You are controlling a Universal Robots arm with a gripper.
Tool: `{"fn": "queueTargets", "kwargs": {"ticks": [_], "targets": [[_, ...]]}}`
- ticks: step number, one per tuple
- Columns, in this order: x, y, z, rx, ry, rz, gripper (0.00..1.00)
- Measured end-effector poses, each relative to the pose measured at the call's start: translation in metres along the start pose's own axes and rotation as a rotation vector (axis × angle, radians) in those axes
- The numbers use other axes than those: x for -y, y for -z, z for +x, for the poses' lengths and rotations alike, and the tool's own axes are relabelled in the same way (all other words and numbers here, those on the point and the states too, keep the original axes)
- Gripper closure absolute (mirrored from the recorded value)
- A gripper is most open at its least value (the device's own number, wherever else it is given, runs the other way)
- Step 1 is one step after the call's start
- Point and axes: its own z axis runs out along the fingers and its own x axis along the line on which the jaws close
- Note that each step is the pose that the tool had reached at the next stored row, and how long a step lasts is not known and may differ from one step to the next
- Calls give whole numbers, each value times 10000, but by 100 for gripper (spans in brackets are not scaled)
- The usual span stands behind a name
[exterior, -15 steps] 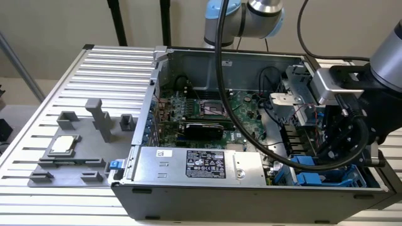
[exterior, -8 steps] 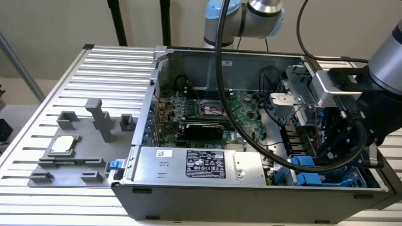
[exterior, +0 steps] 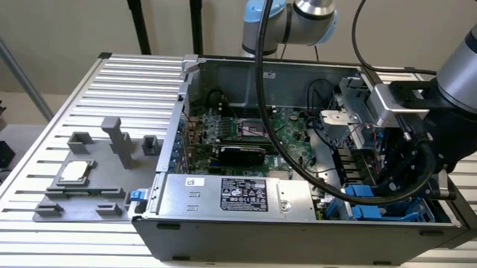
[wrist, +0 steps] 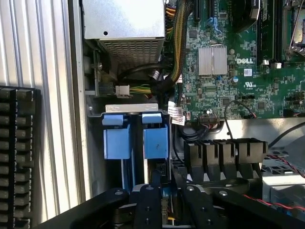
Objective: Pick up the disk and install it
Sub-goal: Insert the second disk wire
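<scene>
- While the arm hangs over the drive-bay corner of the open computer case (exterior: 223, 72), the pincer (wrist: 162, 210) reaches down into the bays; in the wrist view its black fingers (wrist: 147, 207) stand close together around a thin edge with a trace of blue between them.
- That edge is probably the disk (wrist: 164, 202) in its blue frame, held on edge so it can slide into a slot, but too little of it shows to be sure, and whether the pincer is clamped on it I cannot tell.
- Just beyond the fingers, two blue bay brackets (wrist: 136, 138) stand side by side in the bay, tabs up, ready to guide a drive.
- The Dell motherboard (wrist: 238, 71) and the power supply (exterior: 223, 192) lie beside the bays.
- On the slatted worktop (exterior: 111, 78) outside the case, a grey fixture (exterior: 82, 195) carries a small square silver chip (exterior: 76, 171), well apart from the arm.
</scene>
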Motion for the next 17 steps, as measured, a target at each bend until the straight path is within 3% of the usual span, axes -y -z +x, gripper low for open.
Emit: {"fn": "queueTargets", "kwargs": {"ticks": [7,13,17], "targets": [[-53,101,-1,53,0,19,0],[-204,111,8,75,5,159,0],[-204,111,8,77,7,160,0]]}}
